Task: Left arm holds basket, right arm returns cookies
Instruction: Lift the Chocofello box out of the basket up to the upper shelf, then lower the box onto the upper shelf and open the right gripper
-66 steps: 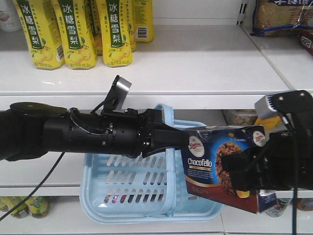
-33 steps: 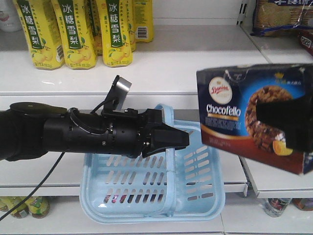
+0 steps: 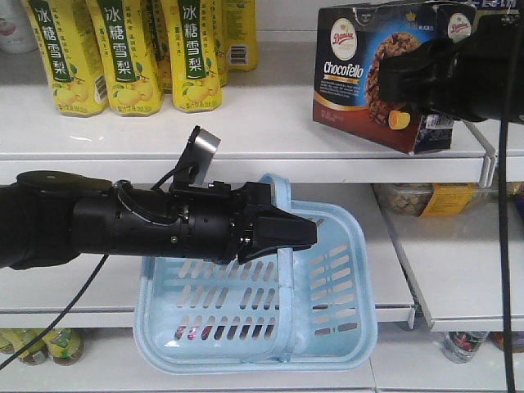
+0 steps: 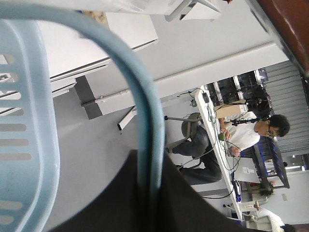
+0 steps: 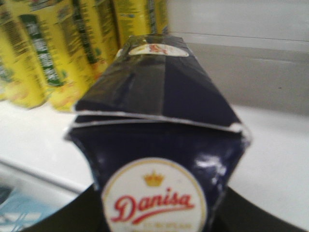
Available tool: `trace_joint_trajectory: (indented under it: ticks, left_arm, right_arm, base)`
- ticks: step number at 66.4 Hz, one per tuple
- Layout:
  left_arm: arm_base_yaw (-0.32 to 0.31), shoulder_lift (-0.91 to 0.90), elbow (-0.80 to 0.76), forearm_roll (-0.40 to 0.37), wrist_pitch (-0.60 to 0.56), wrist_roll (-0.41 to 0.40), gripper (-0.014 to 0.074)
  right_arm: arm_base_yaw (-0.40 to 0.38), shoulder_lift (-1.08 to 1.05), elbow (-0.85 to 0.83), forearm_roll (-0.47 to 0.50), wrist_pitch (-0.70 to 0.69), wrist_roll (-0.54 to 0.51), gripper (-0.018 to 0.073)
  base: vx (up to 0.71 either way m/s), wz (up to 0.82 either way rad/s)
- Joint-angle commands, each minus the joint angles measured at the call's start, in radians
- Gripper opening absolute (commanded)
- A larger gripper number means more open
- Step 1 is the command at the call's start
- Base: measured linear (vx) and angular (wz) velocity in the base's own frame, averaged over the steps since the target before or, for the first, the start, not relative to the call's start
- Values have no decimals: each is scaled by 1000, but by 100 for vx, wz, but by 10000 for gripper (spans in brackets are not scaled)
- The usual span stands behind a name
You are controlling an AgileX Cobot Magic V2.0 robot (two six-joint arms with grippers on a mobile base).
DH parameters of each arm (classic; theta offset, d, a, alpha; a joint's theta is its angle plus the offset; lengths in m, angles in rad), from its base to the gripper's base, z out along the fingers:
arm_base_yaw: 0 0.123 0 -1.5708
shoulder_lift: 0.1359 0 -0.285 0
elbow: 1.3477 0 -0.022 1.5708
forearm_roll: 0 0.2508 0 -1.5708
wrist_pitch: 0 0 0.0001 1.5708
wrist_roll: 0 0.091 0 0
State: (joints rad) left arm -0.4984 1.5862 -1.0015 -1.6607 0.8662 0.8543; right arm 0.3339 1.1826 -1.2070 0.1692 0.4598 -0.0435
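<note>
**A:** Front view first. Where is the box?

**B:** The Chocofello cookie box is up at the far right, tilted over the upper surface, well right of the yellow bottles. The right hand is clamped across its front, and the right arm enters from the right edge. I cannot tell whether the box's lower edge touches the surface.

**A:** And the basket?

**B:** The light blue basket hangs lower down, with its slotted inside facing the camera. The left hand is closed round the hoop handle, and the left arm reaches in level from the left.

**A:** What about the left wrist view?

**B:** The handle curves down between two dark fingers that press it from both sides. The basket's slotted wall is at the left. Far off, a person sits at a desk.

**A:** And the right wrist view?

**B:** The box's folded navy top fills the frame, with a round white Danisa logo nearest. The bottles are blurred at the far left, and white surface lies beyond. The box hides most of the hand, and only dark edges show at the bottom corners.
</note>
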Motion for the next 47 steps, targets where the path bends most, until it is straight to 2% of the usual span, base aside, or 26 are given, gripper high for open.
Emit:
trace_joint_trajectory:
  ticks: [1, 6, 12, 20, 28, 34, 47]
  left_arm:
    - [-3, -51, -37, -110, 36, 11, -6]
    - [-3, -51, -37, -110, 35, 11, -6]
    - [-3, -51, -37, -110, 34, 11, -6]
    - [-3, -51, -37, -110, 33, 11, -6]
    - [-3, -51, -37, -110, 33, 11, -6]
    - [-3, -51, -37, -110, 32, 11, -6]
    - [-3, -51, -37, -110, 31, 11, -6]
  right_arm:
    - [-74, 25, -60, 3, -126, 30, 177]
    - [-141, 53, -67, 8, -147, 31, 177]
    - [-177, 88, -67, 8, -195, -2, 177]
    - [-176, 137, -67, 6, -294, -87, 177]
    - [-177, 191, -67, 3, -413, -104, 180]
    - [-176, 234, -67, 0, -501, -168, 186]
    - [-176, 287, -67, 8, -530, -196, 274]
  base:
    - [0, 0]
    - [0, 0]
    - [0, 0]
    - [0, 0]
    - [0, 0]
    - [0, 0]
    - [0, 0]
